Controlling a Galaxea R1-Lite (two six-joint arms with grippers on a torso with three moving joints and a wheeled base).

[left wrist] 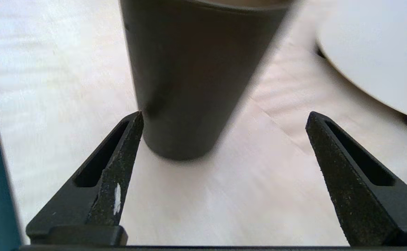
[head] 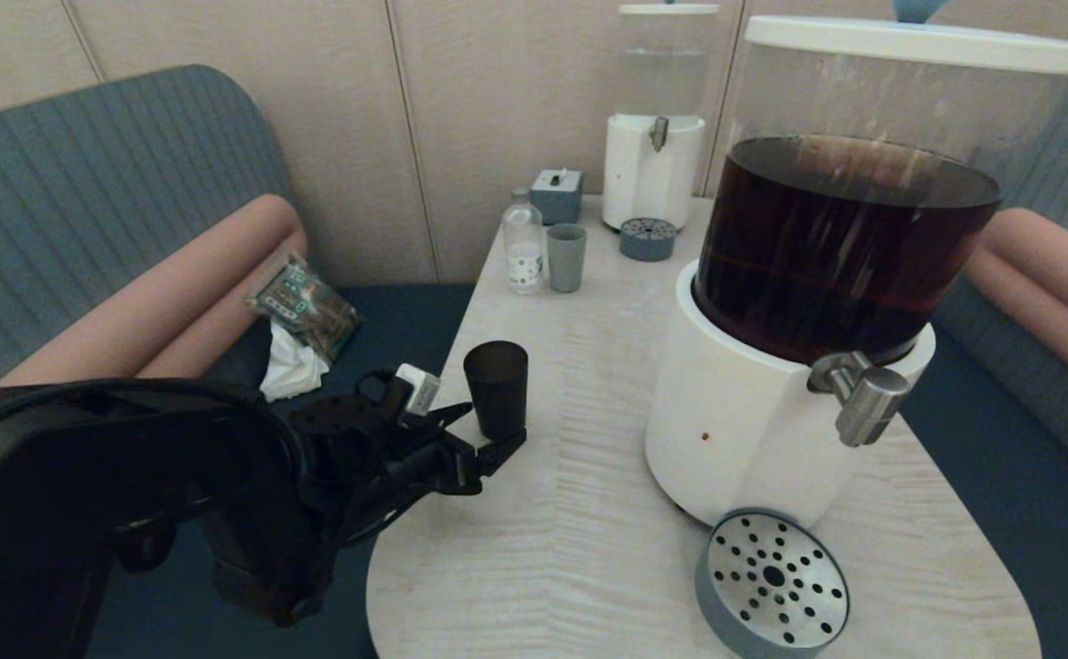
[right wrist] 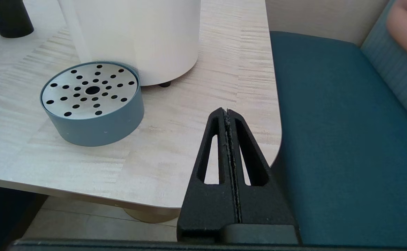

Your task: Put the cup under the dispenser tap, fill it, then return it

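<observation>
The black cup (head: 495,389) stands upright on the pale wooden table (head: 579,513), near its left edge and well left of the dispenser. My left gripper (head: 490,428) is low at that edge, open wide, with the cup's base just past its fingertips. In the left wrist view the cup (left wrist: 193,69) sits off-centre, right beside one fingertip (left wrist: 133,132) and far from the other. The steel dispenser tap (head: 863,394) juts from the white base under the brown liquid, above a round perforated drip tray (head: 771,586). My right gripper (right wrist: 227,111) is shut and empty off the table's near right corner.
At the back stand a smaller clear-liquid dispenser (head: 654,137), its drip tray (head: 648,240), a grey-green cup (head: 566,258), a small bottle (head: 523,243) and a grey box (head: 557,195). A packet (head: 305,307) and tissue lie on the left bench. Blue bench seats flank the table.
</observation>
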